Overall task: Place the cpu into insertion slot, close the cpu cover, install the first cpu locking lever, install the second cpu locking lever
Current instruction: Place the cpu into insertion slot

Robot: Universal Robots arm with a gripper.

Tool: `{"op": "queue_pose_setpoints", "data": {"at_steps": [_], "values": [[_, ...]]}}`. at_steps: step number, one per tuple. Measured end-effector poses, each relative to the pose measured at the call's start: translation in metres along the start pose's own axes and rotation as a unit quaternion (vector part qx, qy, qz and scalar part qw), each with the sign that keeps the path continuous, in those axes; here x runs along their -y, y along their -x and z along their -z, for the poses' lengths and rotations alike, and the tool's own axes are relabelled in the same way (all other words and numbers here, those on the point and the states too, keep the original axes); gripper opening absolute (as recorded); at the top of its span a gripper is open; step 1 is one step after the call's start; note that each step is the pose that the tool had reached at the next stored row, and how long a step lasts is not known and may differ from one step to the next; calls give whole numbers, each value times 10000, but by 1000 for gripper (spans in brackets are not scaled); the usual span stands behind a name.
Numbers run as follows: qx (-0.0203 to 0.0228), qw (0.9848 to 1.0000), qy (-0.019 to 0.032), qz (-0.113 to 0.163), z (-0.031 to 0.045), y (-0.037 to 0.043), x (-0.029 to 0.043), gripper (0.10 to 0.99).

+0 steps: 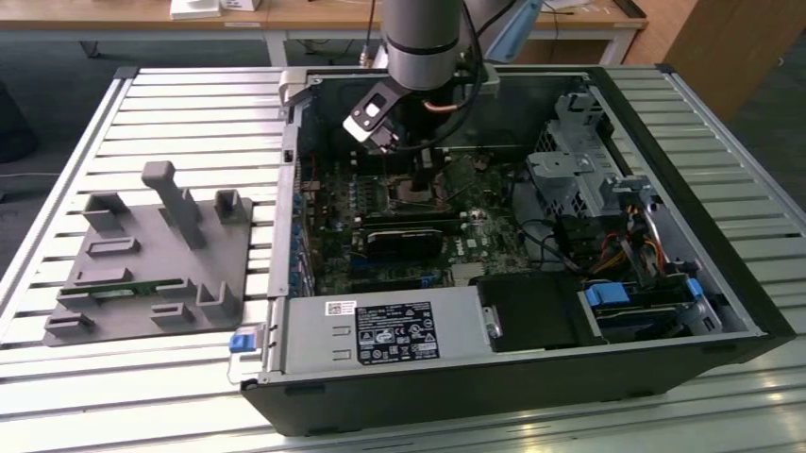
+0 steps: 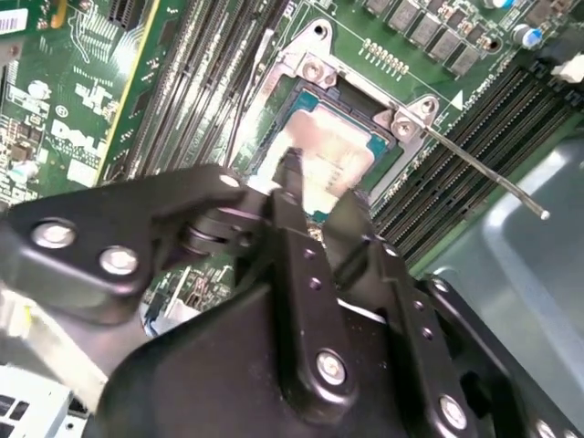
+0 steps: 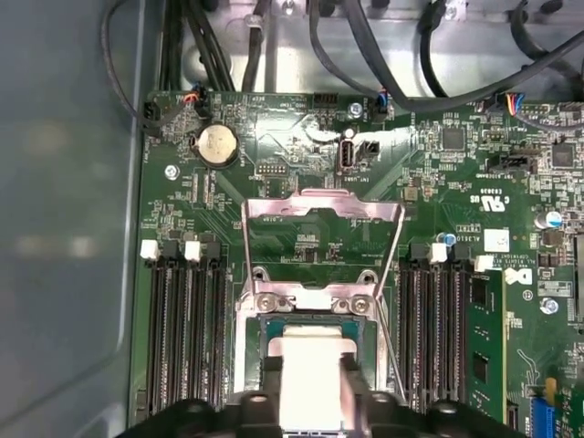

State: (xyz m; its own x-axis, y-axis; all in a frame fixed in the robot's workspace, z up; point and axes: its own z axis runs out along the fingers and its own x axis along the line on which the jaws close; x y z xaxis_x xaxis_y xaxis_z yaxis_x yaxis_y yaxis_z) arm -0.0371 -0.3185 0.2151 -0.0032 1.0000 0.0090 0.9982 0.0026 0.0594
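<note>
Arm [image 1: 426, 38] reaches down into the open computer case [image 1: 504, 396] on the slatted tabletop [image 1: 189, 113]. The jaws are down at the insertion slot [image 1: 411, 193] on the green motherboard [image 3: 438, 182]. They are partly open just over the cpu [image 3: 310, 356], not gripping it, its pale face showing between them. The cpu sits at the slot's opening, level with it; can't tell if it is fully seated. The cpu cover [image 3: 319, 203] is swung open, its silver frame standing just past the jaw tips on the hinge side, with green board showing through its window. A thin locking lever [image 2: 484, 173] is unlatched and sticks out at an angle close beside the jaws. Long black memory slots [image 3: 187, 338] flank the jaws on both sides. A round coin cell [image 3: 217, 144] lies further out, beyond the cover. A grey fixture block [image 1: 151, 255] sits on the tabletop well away from the jaws, outside the case.
</note>
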Motion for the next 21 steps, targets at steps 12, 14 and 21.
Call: {"op": "queue_pose_setpoints", "data": {"at_steps": [12, 14, 21], "values": [[-500, 9987, -48, -26, 39, 34, -9, 118], [-509, 9987, -48, -27, 40, 35, -9, 118], [-515, 9987, -48, -27, 39, 47, -9, 118]]}}
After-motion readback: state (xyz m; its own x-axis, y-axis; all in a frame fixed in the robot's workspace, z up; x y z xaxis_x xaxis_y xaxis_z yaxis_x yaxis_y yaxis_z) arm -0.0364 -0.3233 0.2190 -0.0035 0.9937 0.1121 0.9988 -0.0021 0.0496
